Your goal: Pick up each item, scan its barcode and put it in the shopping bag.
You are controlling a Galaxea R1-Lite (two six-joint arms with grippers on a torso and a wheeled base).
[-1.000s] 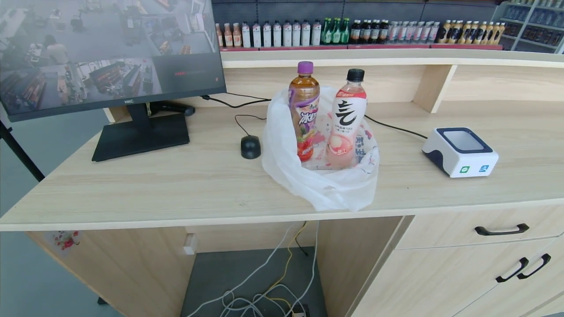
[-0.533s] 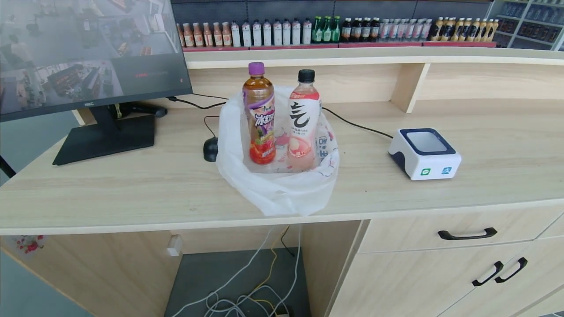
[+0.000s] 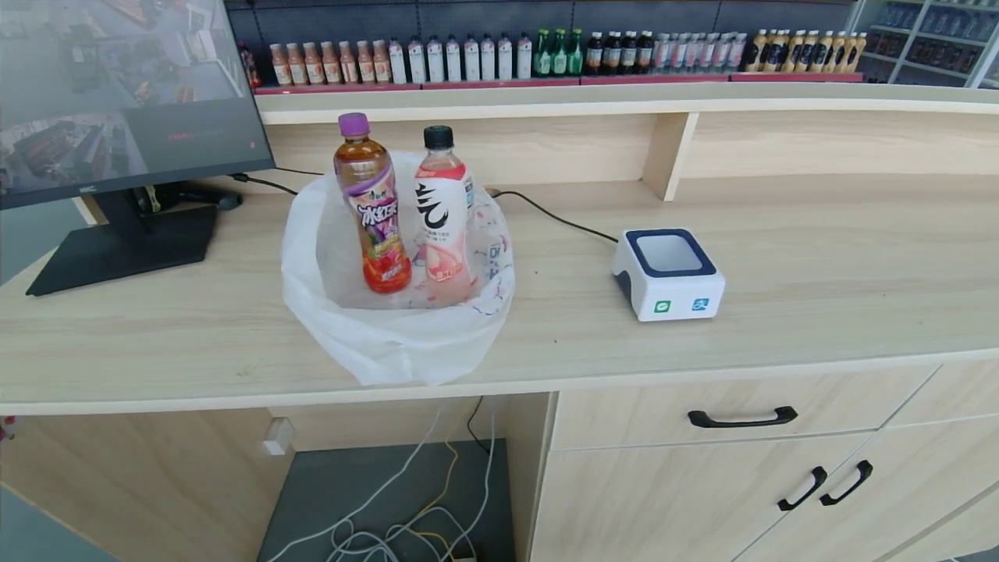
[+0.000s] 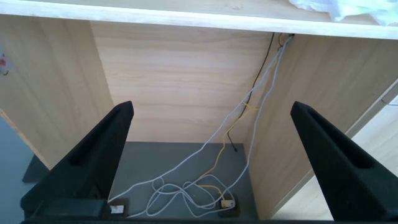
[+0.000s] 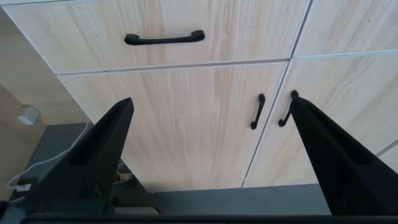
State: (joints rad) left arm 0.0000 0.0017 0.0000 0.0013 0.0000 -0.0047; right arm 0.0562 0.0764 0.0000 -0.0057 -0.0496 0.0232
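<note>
Nearest, both arms hang low in front of the cabinet. The left gripper [image 4: 211,107] has its black fingers spread wide with nothing between them, facing the open knee space where loose cables [image 4: 186,194] coil on the floor. The right gripper [image 5: 211,102] is equally wide open and empty, facing a drawer handle [image 5: 164,38] and a pair of cabinet door handles [image 5: 257,112].

Above them, on the wooden counter [image 3: 780,312], the white plastic shopping bag [image 3: 390,343] sits close to the front edge, its mouth rolled open. Two drinks stand upright inside it, side by side and touching or nearly so: a purple-capped tea bottle [image 3: 373,226] on the robot's left and a black-capped peach drink bottle [image 3: 441,226] on the right. Their upper halves rise clear of the bag rim.

Both bottles look full, so they should feel fairly heavy for their width. Their plastic walls would give under a hard squeeze, and the glossy label film is likely slippery. The best hold is probably around the straight mid-body above the bag rim, below the shoulder, with moderate force. The bag itself is thin, limp film. It will sag, cling and slide on the wood, so anything lowered into it should go straight down through the open mouth.

Well to the right of the bag stands the white barcode scanner [image 3: 667,277], window facing up, its cord [image 3: 554,218] trailing back. A monitor [image 3: 117,94] stands at the far left, and a shelf of bottles [image 3: 546,55] lines the back wall.

With both bottles bagged, the task looks essentially complete.
</note>
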